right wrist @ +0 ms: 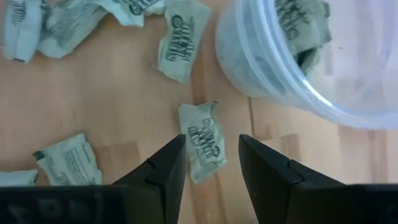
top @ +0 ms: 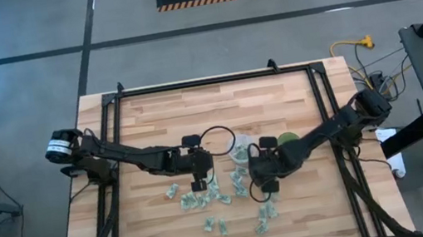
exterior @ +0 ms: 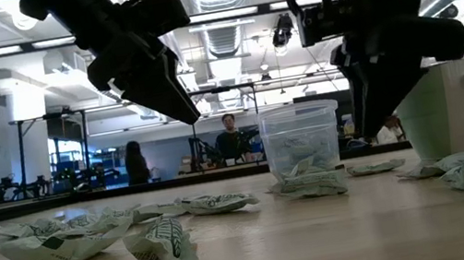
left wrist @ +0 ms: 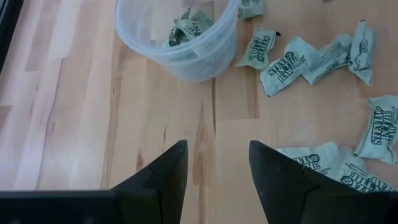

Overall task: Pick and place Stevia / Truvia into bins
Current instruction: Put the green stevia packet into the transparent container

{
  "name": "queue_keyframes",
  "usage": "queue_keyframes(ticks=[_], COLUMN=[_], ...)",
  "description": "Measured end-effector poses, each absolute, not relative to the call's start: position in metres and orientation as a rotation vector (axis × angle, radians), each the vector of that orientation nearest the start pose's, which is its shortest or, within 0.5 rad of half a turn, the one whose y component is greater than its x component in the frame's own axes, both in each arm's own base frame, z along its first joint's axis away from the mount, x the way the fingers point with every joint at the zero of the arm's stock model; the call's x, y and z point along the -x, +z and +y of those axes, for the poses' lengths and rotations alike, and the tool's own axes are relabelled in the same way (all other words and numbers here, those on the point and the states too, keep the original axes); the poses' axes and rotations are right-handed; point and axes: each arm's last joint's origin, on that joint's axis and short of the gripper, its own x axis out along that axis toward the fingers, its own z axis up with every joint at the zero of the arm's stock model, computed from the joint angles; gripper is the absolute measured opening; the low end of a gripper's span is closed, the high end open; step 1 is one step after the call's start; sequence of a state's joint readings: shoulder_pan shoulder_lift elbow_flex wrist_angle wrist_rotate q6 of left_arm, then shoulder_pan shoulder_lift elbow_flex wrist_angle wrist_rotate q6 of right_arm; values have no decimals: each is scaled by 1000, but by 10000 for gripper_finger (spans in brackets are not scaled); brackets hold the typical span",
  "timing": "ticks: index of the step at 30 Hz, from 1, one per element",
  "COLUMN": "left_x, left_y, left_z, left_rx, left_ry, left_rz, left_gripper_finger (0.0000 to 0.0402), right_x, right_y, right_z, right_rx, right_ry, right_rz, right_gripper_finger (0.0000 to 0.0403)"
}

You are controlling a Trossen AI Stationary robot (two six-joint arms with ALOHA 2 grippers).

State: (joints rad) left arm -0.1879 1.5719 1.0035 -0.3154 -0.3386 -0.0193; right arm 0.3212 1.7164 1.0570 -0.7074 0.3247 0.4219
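Tabletop (top: pixel 276 100) of pale wood planks carries everything. Clear cup (top: pixel 241 152) sits near centre w/ a few sachets already inside; green cup (top: pixel 288 139) just beside it at 3 o'clock. Sachets (top: pixel 207 203) lie loose from roughly 7 to 5 o'clock of the clear cup, none stacked neatly.

Left claw (left wrist: pixel 213 163) hangs over bare wood just by the clear cup, fingers apart, nothing between them. Right claw (right wrist: pixel 211 158) is spread too, released, w/ one sachet (right wrist: pixel 202 140) lying flat on the wood in the gap between its fingers.

Handling, judged: sachets look v. light, thin, soft paper, crumpled, likely to slide or fold under a pinch; not fragile. Best hold probably across the short width at the middle, fingertips right down at the wood.

Looks: pale green and white, dark printed lettering, creased, crimped ends.
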Motion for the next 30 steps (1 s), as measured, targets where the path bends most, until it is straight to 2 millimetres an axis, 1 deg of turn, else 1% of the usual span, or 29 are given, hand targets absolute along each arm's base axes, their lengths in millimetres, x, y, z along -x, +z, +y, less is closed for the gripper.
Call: queue_keyframes(ticks=[3,15,30], left_x=[-316,-315,-315], left_y=[213,213,213], left_z=[-50,-50,-50], left_rx=[-212,-213,-212], left_ry=[149,148,148], left_rz=[853,853,853], left_gripper_finger=[155,155,155], right_x=[-297,-294,-291], right_y=[164,151,142], right_z=[86,71,70], right_rx=[54,7,-24], right_ry=[-222,-226,-207], right_rz=[1251,1288,1280], right_gripper_finger=[137,137,136])
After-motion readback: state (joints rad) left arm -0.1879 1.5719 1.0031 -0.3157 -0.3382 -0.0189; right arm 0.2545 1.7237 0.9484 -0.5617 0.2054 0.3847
